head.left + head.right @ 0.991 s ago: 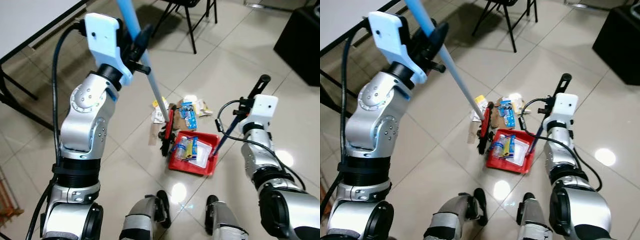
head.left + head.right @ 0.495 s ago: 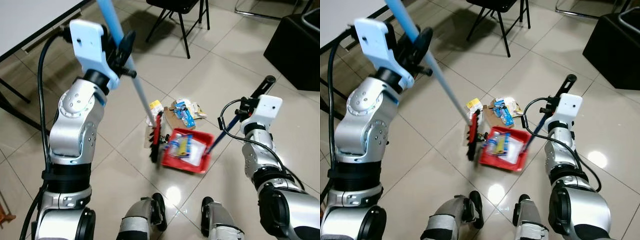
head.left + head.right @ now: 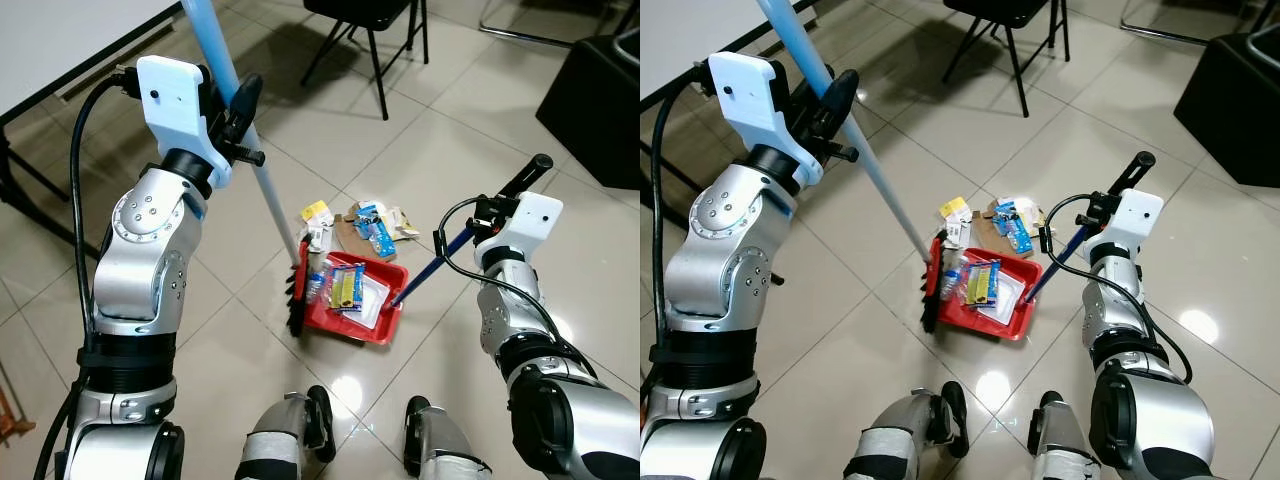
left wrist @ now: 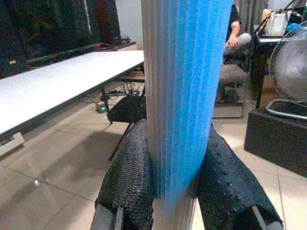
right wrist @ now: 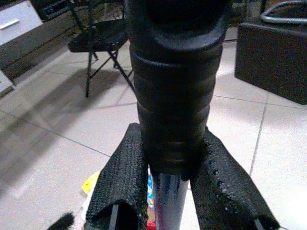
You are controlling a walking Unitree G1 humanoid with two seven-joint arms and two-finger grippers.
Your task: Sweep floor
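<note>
Bright, even indoor light falls from overhead; the glossy floor tiles (image 3: 450, 150) throw back round white glare spots near the robot's feet; a soft shadow spreads under the chair (image 3: 370, 20); head views are sharp; in the left wrist view the blue pole (image 4: 184, 96) sits close and blurred, the black fingers (image 4: 129, 182) soft; the room behind looks dim.

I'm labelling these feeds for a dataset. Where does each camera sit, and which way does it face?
Left eye view: on the head, looking down at both arms, legs, the broom and the red dustpan.
Right eye view: the same scene, from the stereo twin.
Left wrist view: along the left gripper clamping the blue broom handle.
Right wrist view: along the right gripper clamping the black dustpan grip.
Both wrist views share a black chair.
</note>
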